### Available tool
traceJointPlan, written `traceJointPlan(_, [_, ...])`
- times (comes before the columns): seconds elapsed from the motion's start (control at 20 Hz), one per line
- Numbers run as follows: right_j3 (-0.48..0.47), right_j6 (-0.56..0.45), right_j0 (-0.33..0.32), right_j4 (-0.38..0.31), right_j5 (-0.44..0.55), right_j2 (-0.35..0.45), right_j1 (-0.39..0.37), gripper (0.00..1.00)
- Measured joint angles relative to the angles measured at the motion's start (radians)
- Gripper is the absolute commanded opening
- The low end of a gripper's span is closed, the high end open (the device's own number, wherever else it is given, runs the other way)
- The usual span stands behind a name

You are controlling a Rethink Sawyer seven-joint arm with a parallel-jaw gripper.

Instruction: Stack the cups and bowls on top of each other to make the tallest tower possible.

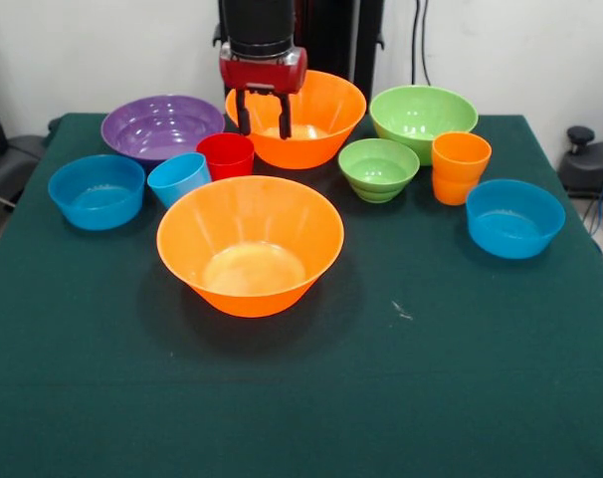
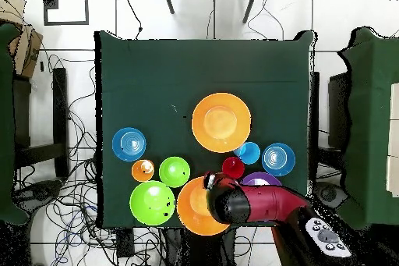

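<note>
1. Plainly, the front view shows the gripper [image 1: 264, 112] hanging over the far orange bowl [image 1: 316, 118], its two dark fingers [image 1: 244, 112] spread apart with nothing between them, their tips inside the bowl's rim.
2. From overhead the red arm [image 2: 261, 203] hides the fingers; only the gripper's body shows above that bowl [image 2: 195, 208], which it half covers.
3. The near orange bowl [image 1: 250, 244] stands alone toward the table's middle, upright; overhead it is the big disc [image 2: 221, 122] farthest from the base.
4. The front view gives the cups' stance: the red cup [image 1: 227, 154] upright, the light blue cup [image 1: 178, 178] tilted just beside it, the orange cup [image 1: 460, 166] upright by the large green bowl [image 1: 423, 120].
5. The purple bowl [image 1: 162, 127] is whole in front, mostly hidden overhead.
6. A small green bowl [image 1: 378, 168] and two small blue bowls [image 1: 97, 190] [image 1: 514, 217] sit apart; nothing is stacked.
</note>
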Motion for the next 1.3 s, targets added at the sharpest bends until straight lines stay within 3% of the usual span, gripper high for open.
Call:
traceJointPlan(0.75, [-0.044, 0.0, 0.004, -0.039, -0.048, 0.001, 0.085, 1.0])
traceJointPlan(1.3, [-0.045, 0.0, -0.012, -0.044, -0.047, 0.002, 0.078, 1.0])
